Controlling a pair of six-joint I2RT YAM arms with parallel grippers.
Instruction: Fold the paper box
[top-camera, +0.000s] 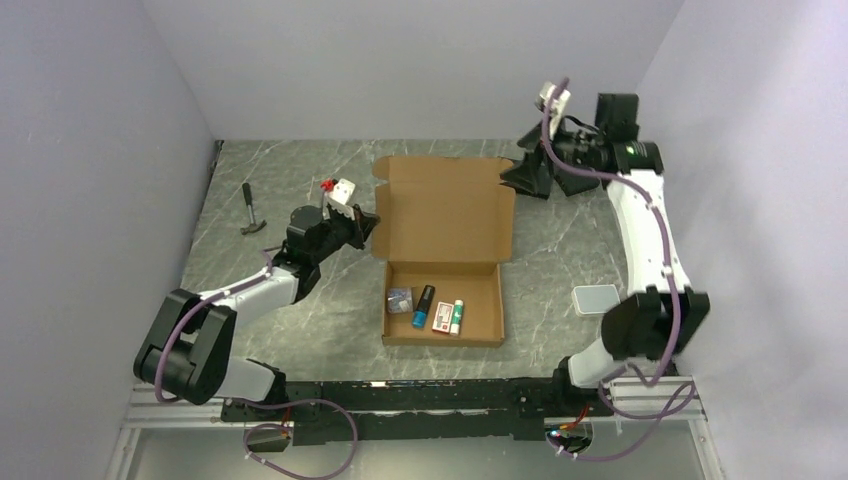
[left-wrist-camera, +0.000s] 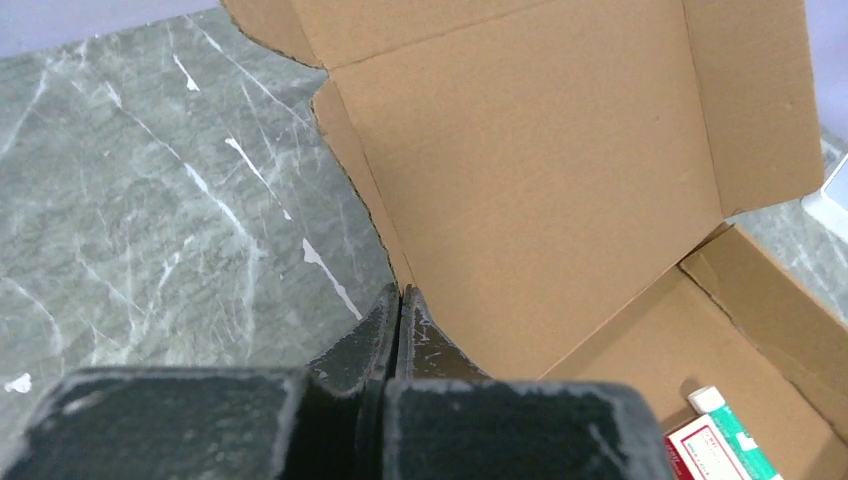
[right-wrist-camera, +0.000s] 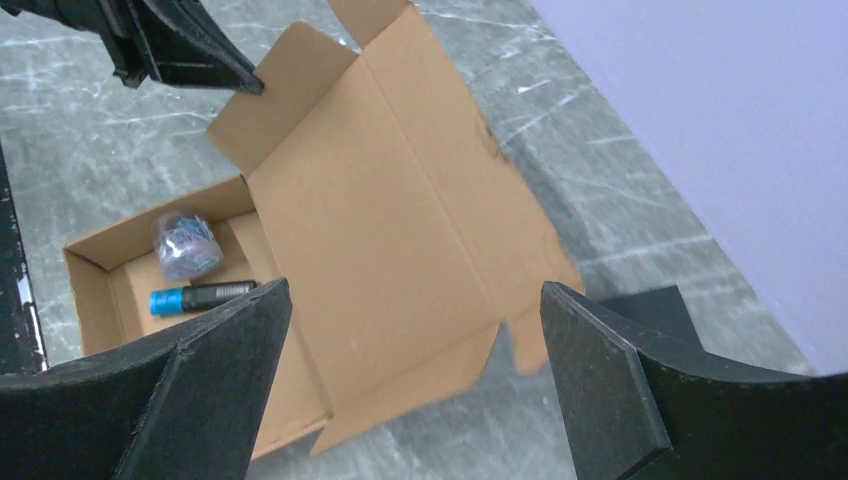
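Top external: grey marbled tabletop, lilac walls

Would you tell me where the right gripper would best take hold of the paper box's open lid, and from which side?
Likely the right side flap of the paper box lid: it is a thin free edge in line with the open right gripper. Come from the right, outer side, with one finger on each face. The shut left gripper sits at the left flap.
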